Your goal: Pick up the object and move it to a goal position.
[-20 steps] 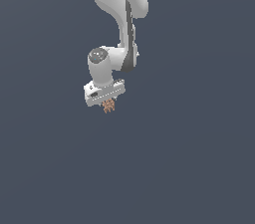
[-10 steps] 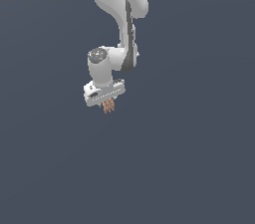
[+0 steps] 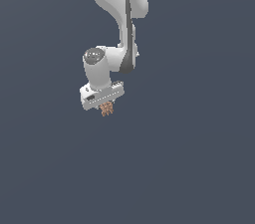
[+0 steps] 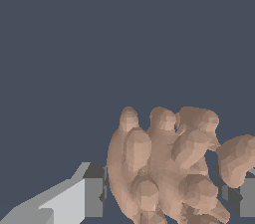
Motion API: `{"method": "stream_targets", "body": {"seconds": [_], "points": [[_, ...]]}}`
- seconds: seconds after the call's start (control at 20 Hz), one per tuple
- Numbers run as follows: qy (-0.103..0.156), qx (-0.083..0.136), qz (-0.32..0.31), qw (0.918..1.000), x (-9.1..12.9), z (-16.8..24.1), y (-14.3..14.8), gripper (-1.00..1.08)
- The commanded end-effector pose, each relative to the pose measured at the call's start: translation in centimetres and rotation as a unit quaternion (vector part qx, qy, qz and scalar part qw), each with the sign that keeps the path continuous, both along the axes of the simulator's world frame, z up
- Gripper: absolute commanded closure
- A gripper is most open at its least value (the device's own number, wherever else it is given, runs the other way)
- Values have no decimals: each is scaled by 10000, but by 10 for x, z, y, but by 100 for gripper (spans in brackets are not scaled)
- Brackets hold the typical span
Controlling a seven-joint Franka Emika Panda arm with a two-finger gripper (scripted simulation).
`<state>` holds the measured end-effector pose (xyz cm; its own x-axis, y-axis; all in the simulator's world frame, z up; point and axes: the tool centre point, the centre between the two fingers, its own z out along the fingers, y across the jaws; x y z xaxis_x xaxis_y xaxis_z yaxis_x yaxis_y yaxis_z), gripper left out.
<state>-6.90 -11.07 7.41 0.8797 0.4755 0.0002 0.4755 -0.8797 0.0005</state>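
A: Where is the lump (image 4: 167, 168)?
B: I see it pinched between the gripper's (image 3: 105, 109) fingers (image 4: 84, 197), hanging under the white bar (image 3: 101, 94).
A: Surroundings?
B: Only plain dark background around the arm (image 3: 117, 6); nothing near the lump.

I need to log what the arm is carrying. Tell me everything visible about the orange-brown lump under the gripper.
The orange-brown lump is a small, irregular, knobbly mass of rounded lobes, matte, tan to brownish with no markings. In the exterior view it hangs just below the white gripper bar and is far smaller than it. In the wrist view the lump sits between the two grey fingers, which flank it on either side, apparently clamping it. Nothing else touches it; only plain dark background surrounds it.
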Motion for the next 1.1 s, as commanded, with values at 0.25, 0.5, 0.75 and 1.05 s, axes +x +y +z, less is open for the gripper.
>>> {"method": "stream_targets", "body": {"seconds": [0.25, 0.5, 0.75, 1.05], "points": [[0, 1, 2, 10000, 43, 26, -5, 108], [1, 1, 3, 10000, 66, 39, -8, 108], [1, 1, 3, 10000, 79, 46, -10, 108], [1, 1, 3, 10000, 84, 48, -11, 108]]}}
